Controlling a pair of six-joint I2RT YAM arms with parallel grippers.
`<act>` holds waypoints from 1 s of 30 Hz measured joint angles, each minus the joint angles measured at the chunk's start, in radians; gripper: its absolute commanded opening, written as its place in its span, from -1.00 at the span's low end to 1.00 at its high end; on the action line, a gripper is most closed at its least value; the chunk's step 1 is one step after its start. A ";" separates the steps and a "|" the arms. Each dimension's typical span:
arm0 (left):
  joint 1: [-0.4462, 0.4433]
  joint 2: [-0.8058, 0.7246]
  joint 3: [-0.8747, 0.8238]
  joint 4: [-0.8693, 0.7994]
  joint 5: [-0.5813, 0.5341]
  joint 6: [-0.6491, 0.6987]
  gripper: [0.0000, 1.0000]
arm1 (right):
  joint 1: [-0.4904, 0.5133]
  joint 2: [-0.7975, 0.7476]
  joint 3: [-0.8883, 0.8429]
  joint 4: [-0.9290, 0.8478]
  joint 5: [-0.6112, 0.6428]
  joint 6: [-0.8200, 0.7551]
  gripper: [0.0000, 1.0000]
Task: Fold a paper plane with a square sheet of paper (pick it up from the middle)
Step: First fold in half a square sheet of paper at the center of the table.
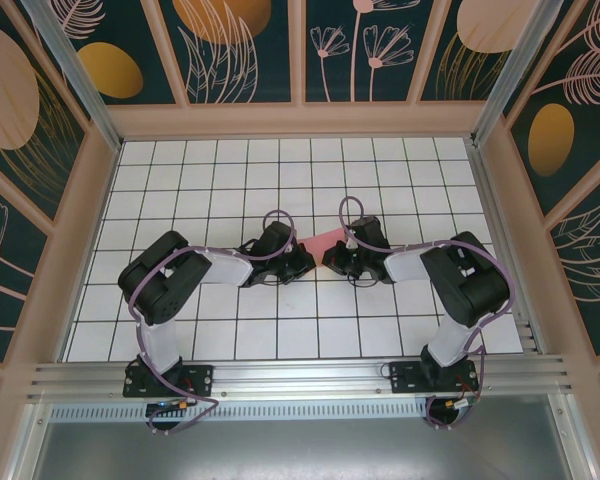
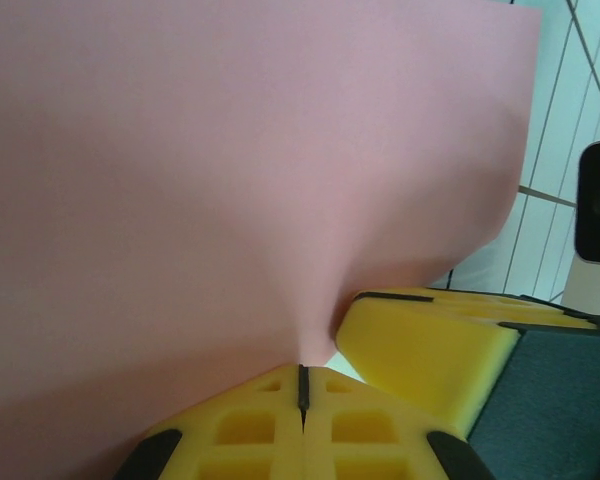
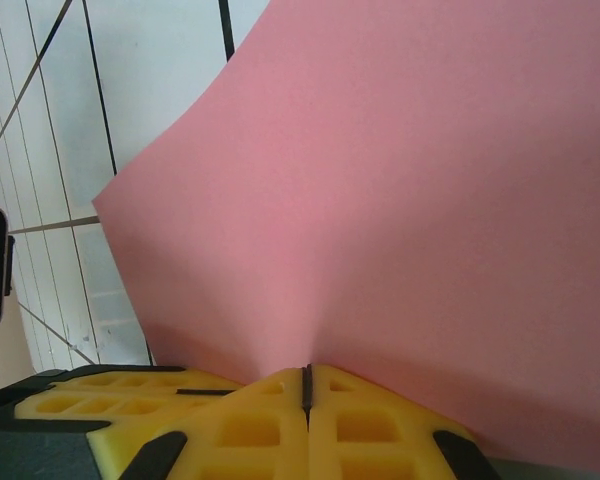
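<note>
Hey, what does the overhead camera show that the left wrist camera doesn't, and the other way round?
Overhead: both arms whole, the left gripper and right gripper meeting nose to nose over the table, a small patch of the square sheet of paper between them. Left wrist: close up, the left gripper's yellow fingers pinched shut on the sheet, paper bulging up from the pinch, the right gripper's yellow finger beside them. Shared: the pink sheet, both grippers and the white gridded table.
</note>
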 measured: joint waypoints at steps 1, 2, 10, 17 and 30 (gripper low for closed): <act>0.000 0.000 0.002 -0.008 -0.001 0.000 -0.91 | 0.000 0.000 0.000 0.000 0.000 0.000 -1.00; 0.000 0.000 0.003 -0.014 -0.002 0.000 -0.91 | 0.000 0.000 0.000 0.000 0.000 0.000 -1.00; -0.004 0.000 0.009 -0.036 -0.026 -0.006 -0.92 | 0.000 0.000 0.000 0.000 -0.003 -0.008 -1.00; -0.005 -0.003 0.006 -0.027 -0.027 -0.007 -0.87 | 0.000 0.000 0.000 0.000 -0.004 -0.008 -1.00; -0.005 -0.020 -0.012 -0.011 -0.050 0.004 -0.90 | -0.001 0.000 0.000 0.000 -0.018 -0.008 -1.00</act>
